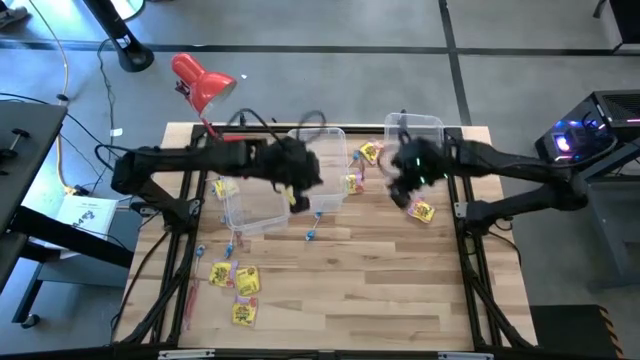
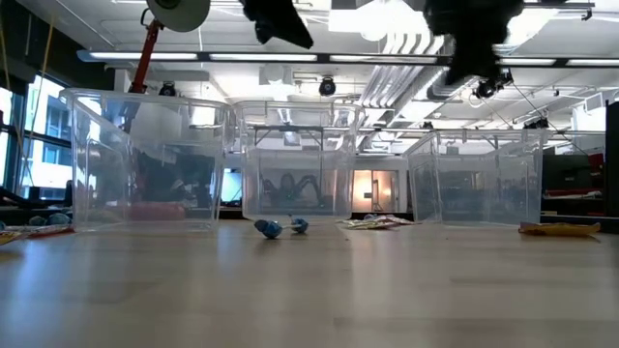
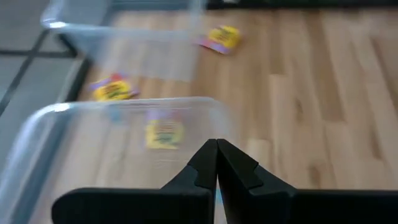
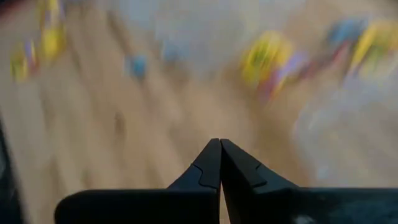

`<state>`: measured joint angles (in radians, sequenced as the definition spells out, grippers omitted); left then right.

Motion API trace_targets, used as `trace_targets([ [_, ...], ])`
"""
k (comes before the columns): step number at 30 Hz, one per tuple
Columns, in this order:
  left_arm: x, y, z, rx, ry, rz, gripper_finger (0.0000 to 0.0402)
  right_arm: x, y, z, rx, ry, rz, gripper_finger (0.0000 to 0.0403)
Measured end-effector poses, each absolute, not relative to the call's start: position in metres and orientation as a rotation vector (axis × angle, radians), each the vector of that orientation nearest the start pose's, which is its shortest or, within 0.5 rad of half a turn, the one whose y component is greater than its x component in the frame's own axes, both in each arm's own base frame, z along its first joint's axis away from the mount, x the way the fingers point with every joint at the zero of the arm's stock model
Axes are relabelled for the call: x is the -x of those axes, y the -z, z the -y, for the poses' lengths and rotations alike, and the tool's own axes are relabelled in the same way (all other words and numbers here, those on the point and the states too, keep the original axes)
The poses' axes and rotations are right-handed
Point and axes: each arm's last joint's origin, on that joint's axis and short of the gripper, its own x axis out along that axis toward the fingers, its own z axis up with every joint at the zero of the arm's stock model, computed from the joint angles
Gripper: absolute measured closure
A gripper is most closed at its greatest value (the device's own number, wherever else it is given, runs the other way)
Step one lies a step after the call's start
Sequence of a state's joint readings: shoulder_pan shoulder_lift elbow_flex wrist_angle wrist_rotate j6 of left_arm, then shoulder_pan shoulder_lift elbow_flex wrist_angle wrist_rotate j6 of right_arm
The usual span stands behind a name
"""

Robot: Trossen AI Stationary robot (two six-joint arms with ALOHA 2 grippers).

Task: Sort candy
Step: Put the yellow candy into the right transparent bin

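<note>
- The wooden table (image 1: 400, 290) carries three clear bins in a row: a left bin (image 1: 252, 205), a middle bin (image 1: 322, 170) and a right bin (image 1: 418, 128); a red lamp (image 1: 203, 83) stands at the far left corner.
- The left gripper (image 3: 217, 163) hangs over the middle bin, fingers pressed together; a thin pale-blue sliver shows between them, but I cannot tell whether it is candy.
- The right gripper (image 4: 220, 163) hovers between the middle and right bins, fingers clenched on nothing visible.
- Yellow packets (image 1: 236, 282) lie near the front left of the table; one more packet (image 1: 421, 211) lies just in front of the right gripper, so that arm is nearer it; blue pieces (image 2: 280, 227) lie in front of the middle bin.
</note>
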<state>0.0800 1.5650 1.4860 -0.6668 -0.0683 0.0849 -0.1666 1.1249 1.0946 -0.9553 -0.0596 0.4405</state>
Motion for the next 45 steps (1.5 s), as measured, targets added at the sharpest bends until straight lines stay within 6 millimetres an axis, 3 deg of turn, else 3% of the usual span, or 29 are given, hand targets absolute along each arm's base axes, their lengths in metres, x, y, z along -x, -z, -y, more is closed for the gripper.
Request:
trace_targets([
  [6, -0.361, -0.328, -0.027, -0.016, -0.083, -0.701, 0.0401, -0.181, -0.269, -0.025, -0.717, 0.282, -1.172, 0.0402],
  [10, -0.364, -0.326, -0.032, -0.004, -0.086, -0.687, 0.0401, -0.169, -0.240, -0.045, -0.647, 0.359, -1.245, 0.0389],
  [14, -0.362, -0.328, -0.040, 0.012, -0.088, -0.683, 0.0401, -0.165, -0.213, -0.046, -0.565, 0.424, -1.241, 0.0345],
  [19, -0.359, -0.327, -0.049, 0.064, -0.103, -0.699, 0.0401, -0.156, -0.183, -0.037, -0.515, 0.535, -1.322, 0.0256],
  [23, -0.358, -0.327, -0.051, 0.086, -0.092, -0.710, 0.0401, -0.151, -0.172, -0.027, -0.469, 0.649, -1.370, 0.0189],
  [26, -0.358, -0.328, -0.050, 0.095, -0.064, -0.698, 0.0401, -0.148, -0.165, -0.018, -0.479, 0.794, -1.395, 0.0169],
  [32, -0.360, -0.330, -0.050, 0.134, -0.066, -0.668, 0.0401, -0.150, -0.139, -0.008, -0.487, 0.771, -1.420, 0.0176],
  [39, -0.361, -0.333, -0.051, 0.170, -0.087, -0.638, 0.0401, -0.150, -0.129, -0.001, -0.437, 0.738, -1.437, 0.0194],
  [42, -0.362, -0.335, -0.053, 0.172, -0.099, -0.616, 0.0401, -0.150, -0.128, 0.000, -0.383, 0.689, -1.447, 0.0238],
  [45, -0.364, -0.338, -0.053, 0.176, -0.102, -0.585, 0.0401, -0.150, -0.127, -0.002, -0.393, 0.653, -1.452, 0.0337],
])
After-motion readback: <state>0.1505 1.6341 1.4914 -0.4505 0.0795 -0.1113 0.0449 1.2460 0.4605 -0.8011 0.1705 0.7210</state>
